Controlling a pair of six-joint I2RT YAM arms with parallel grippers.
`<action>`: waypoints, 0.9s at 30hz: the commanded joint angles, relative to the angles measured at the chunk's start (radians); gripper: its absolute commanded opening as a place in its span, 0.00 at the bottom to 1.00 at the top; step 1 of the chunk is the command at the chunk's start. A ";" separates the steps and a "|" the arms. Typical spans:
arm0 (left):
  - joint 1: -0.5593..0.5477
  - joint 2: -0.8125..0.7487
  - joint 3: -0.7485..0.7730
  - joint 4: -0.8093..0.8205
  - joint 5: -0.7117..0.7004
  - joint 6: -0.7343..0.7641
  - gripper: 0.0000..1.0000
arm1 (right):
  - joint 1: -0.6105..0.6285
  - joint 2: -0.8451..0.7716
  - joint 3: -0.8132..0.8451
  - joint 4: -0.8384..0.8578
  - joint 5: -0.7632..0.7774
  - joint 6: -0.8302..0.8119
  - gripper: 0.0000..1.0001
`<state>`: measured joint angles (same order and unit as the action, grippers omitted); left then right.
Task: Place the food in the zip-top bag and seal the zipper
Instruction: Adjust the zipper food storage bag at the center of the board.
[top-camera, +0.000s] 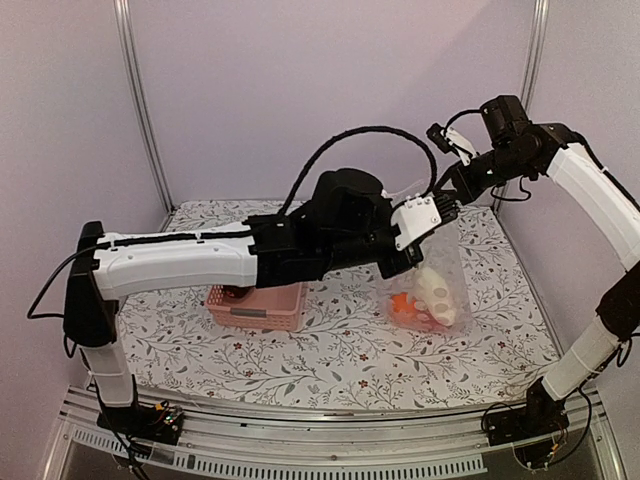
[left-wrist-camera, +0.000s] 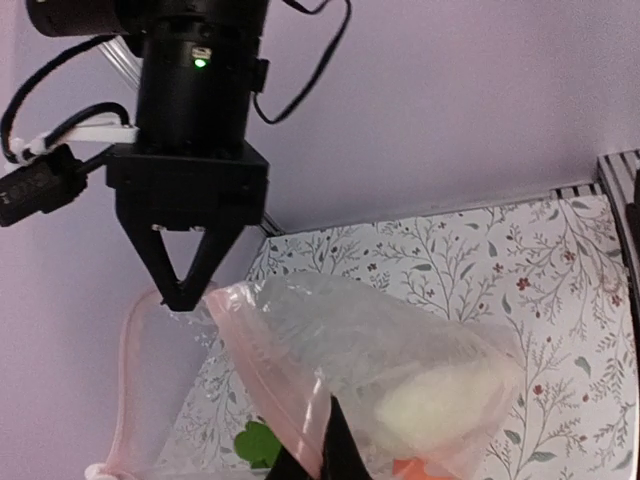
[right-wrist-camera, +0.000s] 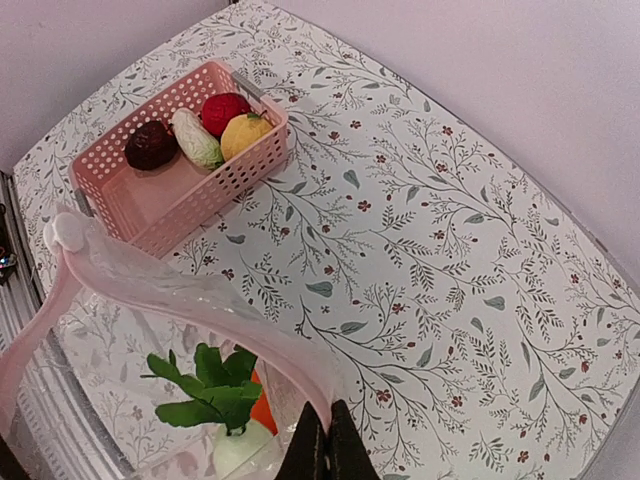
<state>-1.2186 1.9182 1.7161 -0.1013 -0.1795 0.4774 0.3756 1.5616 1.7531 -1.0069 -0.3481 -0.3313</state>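
Note:
The zip-top bag (top-camera: 432, 285) hangs between both grippers above the table, its mouth open. Inside lie a white radish (top-camera: 437, 293) and an orange piece (top-camera: 405, 306). My left gripper (left-wrist-camera: 330, 455) is shut on one side of the bag's mouth edge. My right gripper (right-wrist-camera: 330, 450) is shut on the pinkish zipper (right-wrist-camera: 200, 310) on the other side. The right wrist view looks into the bag at the radish (right-wrist-camera: 240, 448) with its green leaves (right-wrist-camera: 215, 385) and the orange piece (right-wrist-camera: 262, 410). A red one (right-wrist-camera: 225, 108), a yellow one (right-wrist-camera: 245, 133), a dark purple piece (right-wrist-camera: 150, 143) and a white-green vegetable (right-wrist-camera: 197, 138) lie in the basket.
The pink slatted basket (right-wrist-camera: 215, 190) stands left of the bag, partly under my left arm in the top view (top-camera: 250, 318). The floral table cloth (top-camera: 330, 350) covers the table. Walls close the back and sides.

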 joint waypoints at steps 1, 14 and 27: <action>0.062 0.076 0.078 0.073 -0.027 -0.062 0.00 | -0.009 0.020 0.073 0.004 0.010 0.007 0.00; -0.021 0.088 0.148 0.061 -0.102 0.020 0.01 | -0.008 -0.004 0.039 0.031 0.082 0.007 0.00; -0.104 -0.200 -0.186 0.082 -0.222 -0.219 0.70 | -0.012 -0.067 -0.093 0.107 0.150 -0.001 0.00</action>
<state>-1.3087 1.8446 1.6402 -0.0380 -0.3645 0.4068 0.3717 1.5410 1.7016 -0.9401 -0.2653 -0.3305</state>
